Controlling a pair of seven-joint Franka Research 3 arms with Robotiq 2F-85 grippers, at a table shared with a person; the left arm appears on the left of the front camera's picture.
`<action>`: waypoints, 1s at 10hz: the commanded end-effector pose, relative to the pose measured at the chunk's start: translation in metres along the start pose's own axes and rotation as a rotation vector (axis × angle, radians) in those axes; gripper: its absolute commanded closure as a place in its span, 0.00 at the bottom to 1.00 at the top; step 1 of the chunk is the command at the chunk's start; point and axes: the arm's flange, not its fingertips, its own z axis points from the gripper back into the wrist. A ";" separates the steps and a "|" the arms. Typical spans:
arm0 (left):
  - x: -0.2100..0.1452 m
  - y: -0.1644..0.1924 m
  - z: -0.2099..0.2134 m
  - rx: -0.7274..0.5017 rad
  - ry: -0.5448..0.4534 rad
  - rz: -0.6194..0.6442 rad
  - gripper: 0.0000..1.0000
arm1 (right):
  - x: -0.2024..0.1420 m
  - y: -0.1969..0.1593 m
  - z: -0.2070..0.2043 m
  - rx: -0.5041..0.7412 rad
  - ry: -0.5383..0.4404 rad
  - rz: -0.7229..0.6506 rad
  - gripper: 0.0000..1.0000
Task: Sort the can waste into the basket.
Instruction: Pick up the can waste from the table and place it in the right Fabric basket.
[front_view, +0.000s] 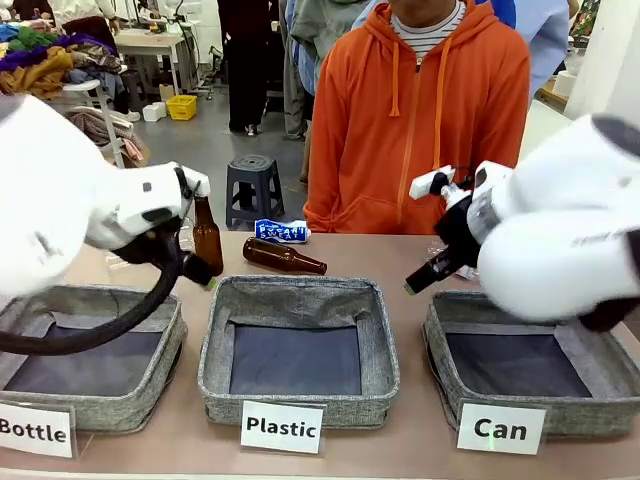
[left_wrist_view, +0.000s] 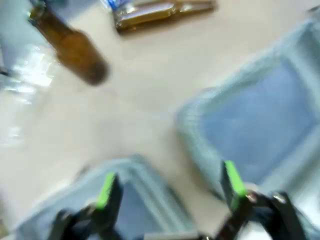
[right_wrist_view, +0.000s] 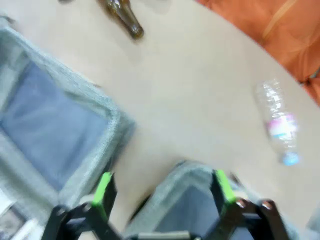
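Crushed blue can (front_view: 281, 232) is lying unpicked; right end effector (right_wrist_view: 163, 184) is hovering released, empty, likely reaching there next.

Left gripper (left_wrist_view: 170, 186) and right gripper (right_wrist_view: 162, 189) both hang with jaws wide apart.

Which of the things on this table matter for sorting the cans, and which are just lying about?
For the job:
crushed blue can
Can basket

Lying about:
upright brown bottle
lying brown bottle
clear plastic bottle
Plastic basket
Bottle basket
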 end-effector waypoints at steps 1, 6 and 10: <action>0.000 0.005 0.087 -0.236 0.029 0.055 0.00 | 0.002 -0.028 0.088 0.202 0.015 -0.140 0.00; -0.104 0.192 0.164 -0.753 -0.155 0.393 0.00 | -0.144 -0.180 0.172 0.625 -0.366 -0.584 0.00; -0.229 0.292 0.151 -0.885 -0.625 0.828 0.00 | -0.269 -0.276 0.146 0.682 -0.534 -0.998 0.00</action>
